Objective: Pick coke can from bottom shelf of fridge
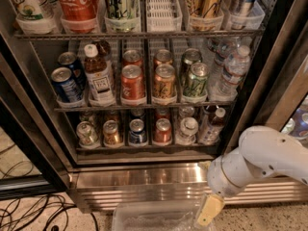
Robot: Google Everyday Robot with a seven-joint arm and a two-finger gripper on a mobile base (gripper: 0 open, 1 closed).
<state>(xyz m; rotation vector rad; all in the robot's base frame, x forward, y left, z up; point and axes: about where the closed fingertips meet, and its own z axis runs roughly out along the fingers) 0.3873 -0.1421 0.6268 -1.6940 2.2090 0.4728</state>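
The fridge (pixel 144 179) stands open before me, with wire racks and a shiny steel base. On the bottom shelf (pixel 144 147) a row of cans sits in clear lane trays. The coke can (pixel 162 131), small and red with a silver top, stands fourth from the left, between a blue can (pixel 137 132) and a clear water bottle. My gripper (pixel 209 210) hangs from the white arm (pixel 255 162) at the lower right. It is outside the fridge, below the steel base and to the right of the coke can.
An orange-gold can (pixel 112 133) and a water bottle (pixel 211 125) share the bottom shelf. A tall red Coca-Cola can (pixel 74 1) stands on the top rack. A clear plastic bin (pixel 154 218) lies on the floor beside the gripper. Cables (pixel 29 211) lie at lower left.
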